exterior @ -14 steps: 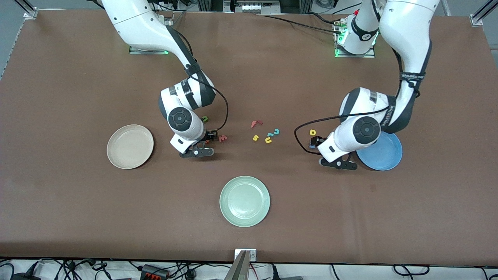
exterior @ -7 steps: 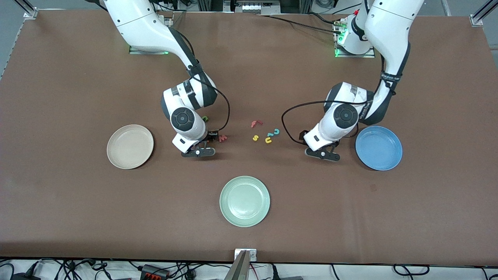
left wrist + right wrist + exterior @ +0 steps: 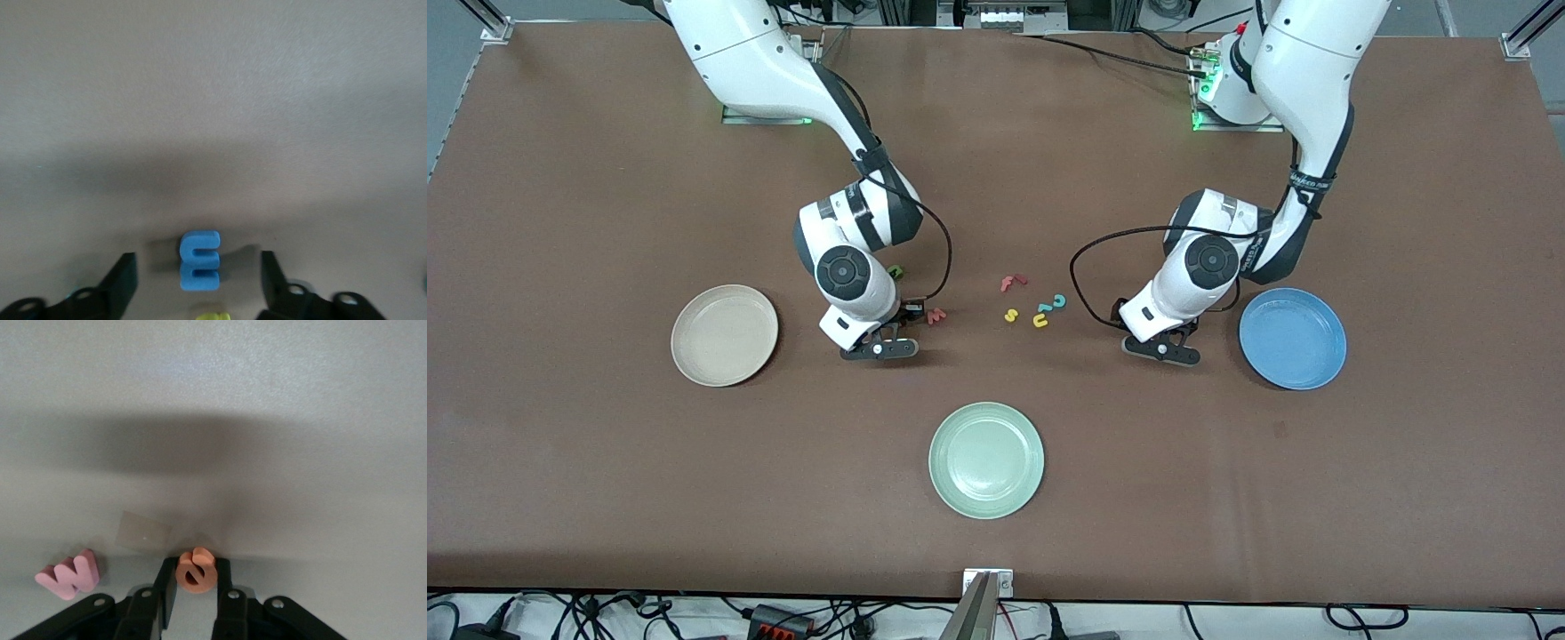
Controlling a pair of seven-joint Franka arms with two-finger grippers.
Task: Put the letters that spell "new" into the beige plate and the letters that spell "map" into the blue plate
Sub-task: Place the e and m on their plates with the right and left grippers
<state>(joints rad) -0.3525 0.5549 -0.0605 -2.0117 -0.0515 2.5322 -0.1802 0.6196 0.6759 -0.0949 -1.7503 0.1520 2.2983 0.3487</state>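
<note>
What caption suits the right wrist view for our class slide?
Right gripper shut on the orange "e" on the brown table, pink "w" lying beside it.

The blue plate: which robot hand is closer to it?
Left. The left gripper is down beside the blue plate, around the blue "m". The right gripper is by the beige plate, shut on the orange "e".

So there's a pale green plate (image 3: 986,460) sitting on the brown surface (image 3: 605,462), closest to the front camera. Mid-surface is a little cluster: red f (image 3: 1012,283), yellow s (image 3: 1011,315), yellow u (image 3: 1040,321), teal c (image 3: 1059,302).
</note>
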